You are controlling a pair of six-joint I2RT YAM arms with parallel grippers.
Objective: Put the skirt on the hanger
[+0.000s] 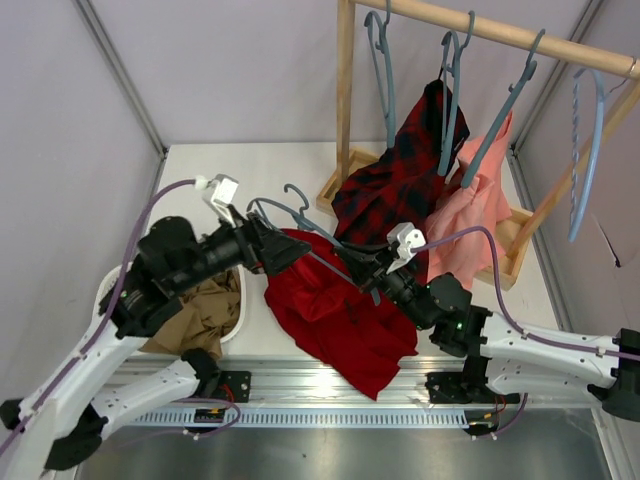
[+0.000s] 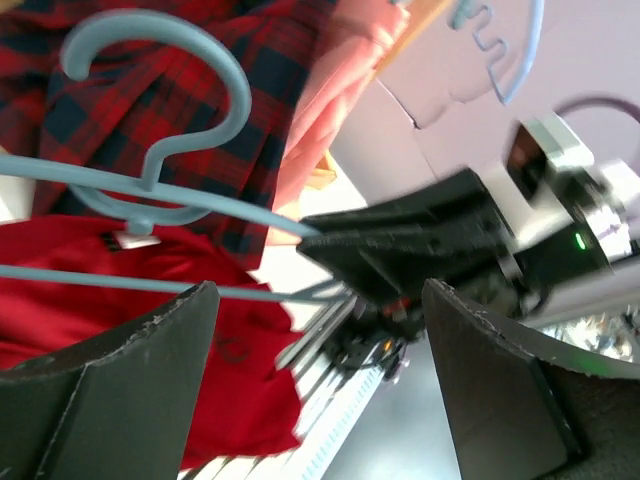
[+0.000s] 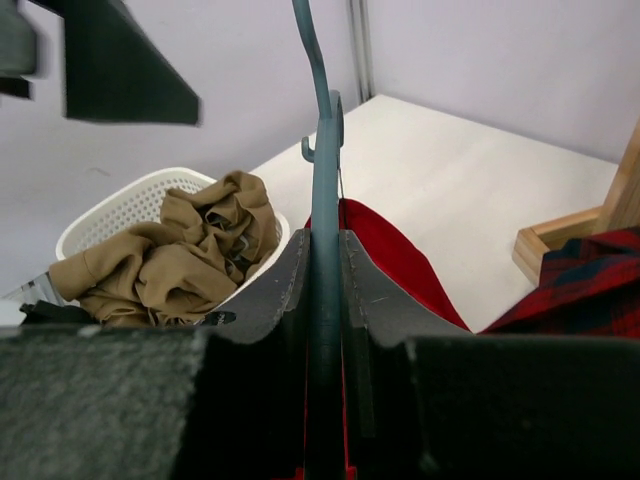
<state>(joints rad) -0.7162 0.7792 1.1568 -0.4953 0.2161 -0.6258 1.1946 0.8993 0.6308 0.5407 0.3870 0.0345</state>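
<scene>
White table (image 1: 262, 168) bears skirt (image 1: 340, 322); lilac walls (image 1: 230, 70) surround.

We saw the skirt (image 1: 335, 315) heaped on the table (image 1: 250, 165). The hanger (image 1: 298, 212) was held in the air above it. Our left gripper (image 1: 278, 250) sat at its far left corner, our right gripper (image 1: 354, 264) at its far right side, where the hanger's arm ran. Left of it stood a white basket (image 1: 105, 290) holding a tan garment (image 1: 200, 310). Beyond it, a wooden rack (image 1: 345, 110) carried a plaid garment (image 1: 400, 180) and a pink garment (image 1: 470, 200).

Left tool (image 2: 318, 292) spread wide, right tool (image 3: 323, 245) pinched tight.
</scene>
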